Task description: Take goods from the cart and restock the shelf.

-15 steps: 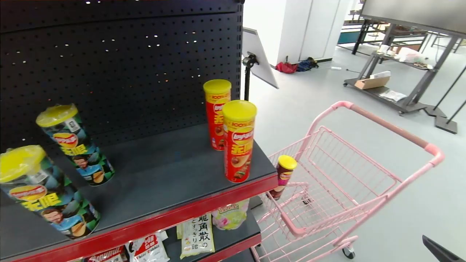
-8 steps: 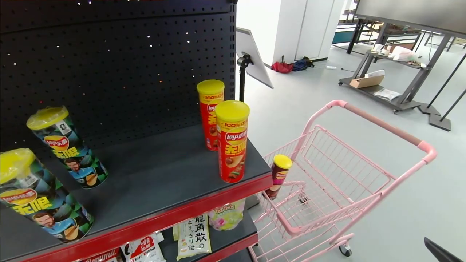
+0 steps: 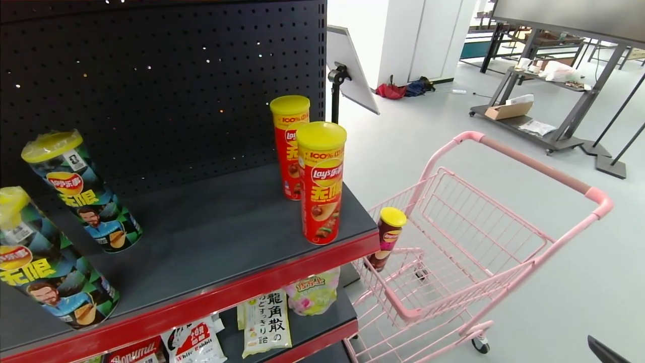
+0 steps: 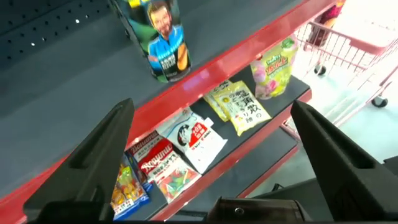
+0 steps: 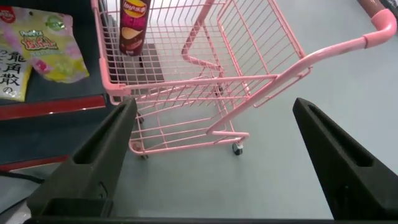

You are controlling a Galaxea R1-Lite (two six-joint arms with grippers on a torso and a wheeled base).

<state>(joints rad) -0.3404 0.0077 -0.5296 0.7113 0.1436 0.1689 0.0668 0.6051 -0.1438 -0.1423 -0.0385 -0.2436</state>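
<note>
While the right hand [image 5: 214, 102] sits wide open with nothing between its fingers, over bare floor just outside the pink cart [image 5: 205, 81], I read the step as: go get the maroon chip can [image 5: 134, 25]. The left hand [image 4: 211, 106] is also wide open and empty. It faces the red front lip of the shelf [image 4: 205, 74], with snack packets [image 4: 186, 140] on the lower tier.

Can location: in the cart corner nearest the shelf end, tight to the wire wall and just below the top deck in the head view [image 3: 387, 237].

How I'd run it:
- Use the right hand; it's the one by the cart.
- Enter through the open basket top, not the side, since there's wire on two sides of the can.
- Straddle the body under the yellow lid and get the fingers clear of the wire before closing.
- Lift straight up until the base clears the rim, then swing over.
- Set it upright on the free deck between the red cans [image 3: 321, 181] and the green-blue cans [image 3: 80, 191]. Stay off the front red one; it stands near the edge and looks easy to knock.

Can't make out:
- The lid is cut off in the right wrist view and the base sits behind wire in the head view, so what the can stands on is unclear.
- It looks tilted from the head and upright from the wrist, so I can't tell the true lean.
- The shelf end hides part of the cart, so I can't tell whether more goods are left in it.
</note>
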